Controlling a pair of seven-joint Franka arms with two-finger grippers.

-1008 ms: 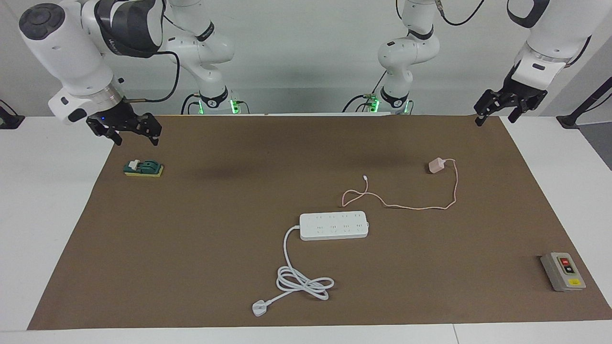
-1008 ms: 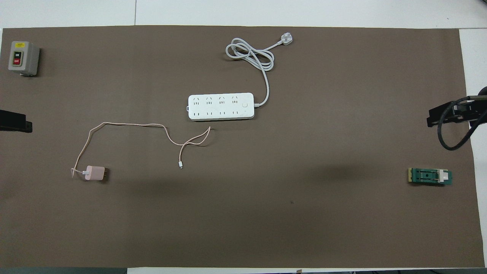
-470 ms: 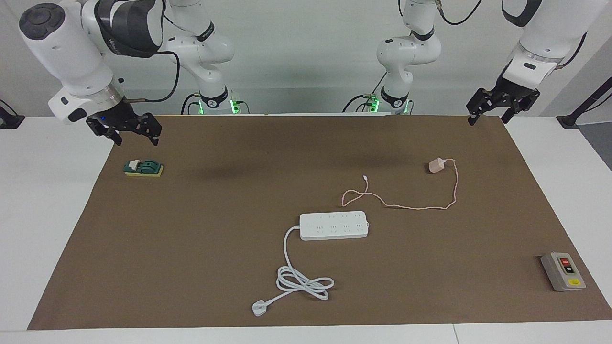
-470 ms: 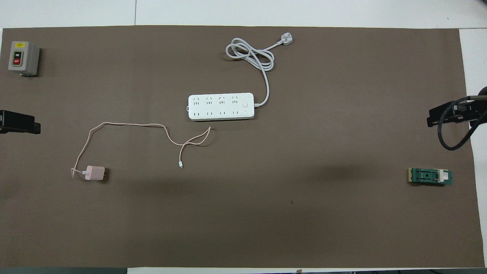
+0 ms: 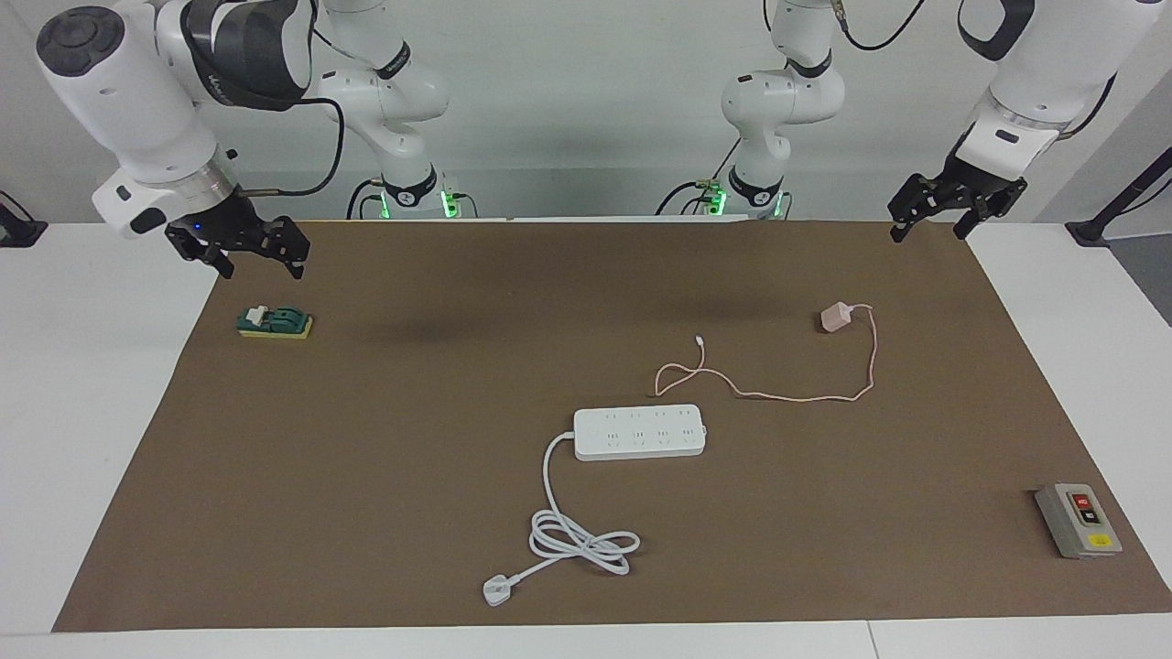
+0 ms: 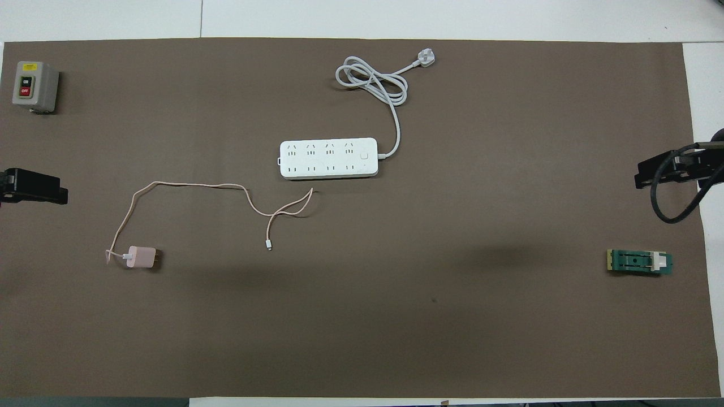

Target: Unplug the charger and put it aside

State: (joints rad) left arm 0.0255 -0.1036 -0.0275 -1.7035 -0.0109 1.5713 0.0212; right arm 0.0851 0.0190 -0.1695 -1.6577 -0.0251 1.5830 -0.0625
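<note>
Over the middle of the mat's side edge at the left arm's end of the table, the left claw is hanging with fingers spread, gripping nothing. It has been creeping inward across the mat edge over the last second. The right claw is waiting over the mat edge above the small green clip block; it is open and empty.

Nothing else is shifting: the small pale pink cube charger is already lying unplugged on the brown mat, closer to the robots than the long white power strip, its thin pink cable trailing loose toward the strip.

Handling guess: cube is light, rigid, smooth, likely to slide; pinch across its flat sides, not the floppy cable.
</note>
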